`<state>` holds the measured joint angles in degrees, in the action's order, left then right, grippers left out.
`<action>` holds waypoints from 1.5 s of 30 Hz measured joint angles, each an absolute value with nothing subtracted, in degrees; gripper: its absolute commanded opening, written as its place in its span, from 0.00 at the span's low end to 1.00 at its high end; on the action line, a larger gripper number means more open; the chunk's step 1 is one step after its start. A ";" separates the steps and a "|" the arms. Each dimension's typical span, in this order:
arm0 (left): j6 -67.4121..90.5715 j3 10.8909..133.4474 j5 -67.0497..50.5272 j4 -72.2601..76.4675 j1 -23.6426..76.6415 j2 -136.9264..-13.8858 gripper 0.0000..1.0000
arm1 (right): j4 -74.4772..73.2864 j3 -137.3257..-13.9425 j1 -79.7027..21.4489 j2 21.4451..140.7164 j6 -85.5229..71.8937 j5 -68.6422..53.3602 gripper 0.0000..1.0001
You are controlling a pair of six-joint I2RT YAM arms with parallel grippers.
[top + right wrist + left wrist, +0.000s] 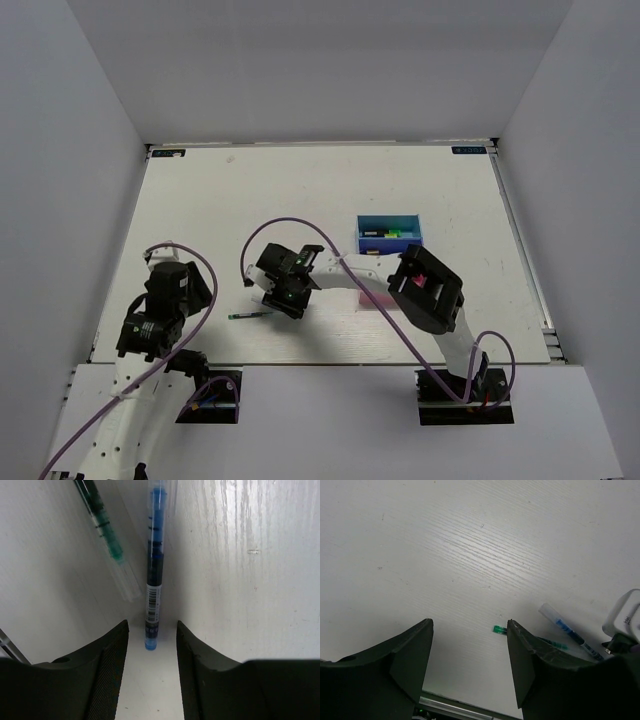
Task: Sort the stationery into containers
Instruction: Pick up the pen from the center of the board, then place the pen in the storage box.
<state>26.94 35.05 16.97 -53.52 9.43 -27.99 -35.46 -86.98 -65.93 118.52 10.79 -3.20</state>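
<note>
Three white walls [320, 70] enclose the pale wood-grain table [300, 190]; the blue pen [155, 565] lies between the right gripper's [152, 625] spread, released fingers.

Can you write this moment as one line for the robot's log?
right end effector: open, straddling blue pen | green pen: lying beside it | left end effector: open, empty

The left arm [160, 310] sits folded by its base, left gripper [470, 625] spread wide. The right arm [380, 285] stretches leftward, right gripper [152, 626] low, fingers narrowly parted.
</note>
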 measured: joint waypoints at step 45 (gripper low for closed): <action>21.34 32.23 -10.87 -45.01 11.22 -38.94 0.64 | -39.00 -59.40 -56.05 66.83 39.86 18.09 0.00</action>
